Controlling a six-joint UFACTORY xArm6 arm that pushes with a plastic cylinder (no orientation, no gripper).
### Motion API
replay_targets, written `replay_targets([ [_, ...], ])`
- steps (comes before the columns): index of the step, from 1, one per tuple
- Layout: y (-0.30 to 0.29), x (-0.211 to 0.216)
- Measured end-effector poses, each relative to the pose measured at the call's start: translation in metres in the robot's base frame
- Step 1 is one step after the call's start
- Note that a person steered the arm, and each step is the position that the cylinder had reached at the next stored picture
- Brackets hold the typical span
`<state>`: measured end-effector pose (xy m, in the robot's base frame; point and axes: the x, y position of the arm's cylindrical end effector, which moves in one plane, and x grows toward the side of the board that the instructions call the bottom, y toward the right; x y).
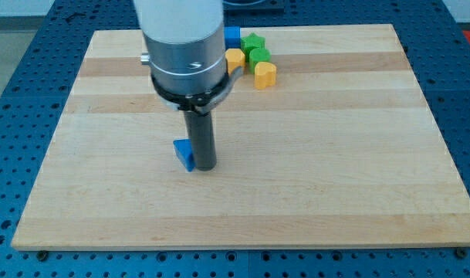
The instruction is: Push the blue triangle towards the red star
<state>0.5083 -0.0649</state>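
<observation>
The blue triangle [184,154] lies on the wooden board [312,170], left of centre. My tip [205,166] stands right against the triangle's right side, touching or nearly touching it. The rod partly hides the triangle's right edge. No red star shows in the view; the arm's grey body [184,46] covers part of the board's top.
A cluster of blocks sits near the board's top centre: a blue cube [231,35], a green star [253,42], a green block [258,56], an orange-yellow block [235,59] and a yellow heart-like block [265,74]. A blue perforated table surrounds the board.
</observation>
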Motion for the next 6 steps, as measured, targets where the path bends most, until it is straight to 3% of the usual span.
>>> replay_targets([
  [4, -0.038, -0.026],
  [6, -0.095, -0.021],
])
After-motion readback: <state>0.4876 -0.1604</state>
